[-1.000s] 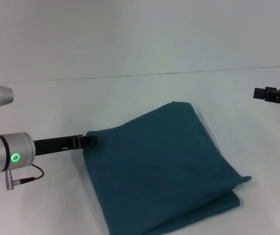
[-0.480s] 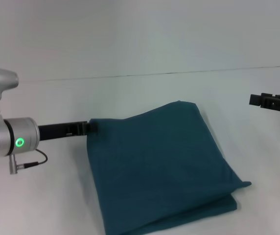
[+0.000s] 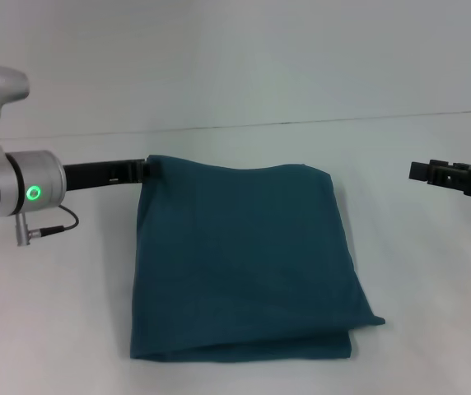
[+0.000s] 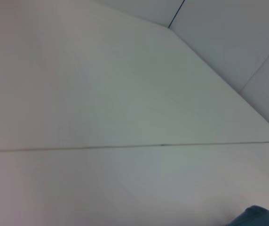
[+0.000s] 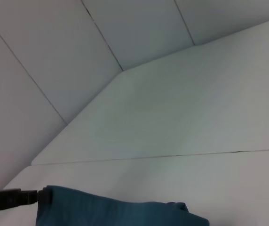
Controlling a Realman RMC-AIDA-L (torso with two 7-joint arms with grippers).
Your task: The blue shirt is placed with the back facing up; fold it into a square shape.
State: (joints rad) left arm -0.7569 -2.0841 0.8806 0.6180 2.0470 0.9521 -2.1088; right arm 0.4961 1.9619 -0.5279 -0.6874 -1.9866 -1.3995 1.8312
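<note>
White tabletop (image 3: 71, 329) held the dark teal-blue soft-fabric shirt (image 3: 244, 263), folded into a rough rectangle at centre. At its far left corner the left gripper (image 3: 145, 169) pinched the cloth. Well apart, the right gripper (image 3: 421, 171) hovered; its fingers' state was unclear.

- Left arm (image 3: 13, 193): silver cylindrical housing, black bands, lit green ring, thin black cable looped beneath.
- Left gripper (image 3: 146, 170): slim, black.
- Right gripper (image 3: 421, 172): black, blocky.

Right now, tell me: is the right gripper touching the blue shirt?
No: in the head view the right gripper hangs off to the side, bare table separating it from the blue shirt.
</note>
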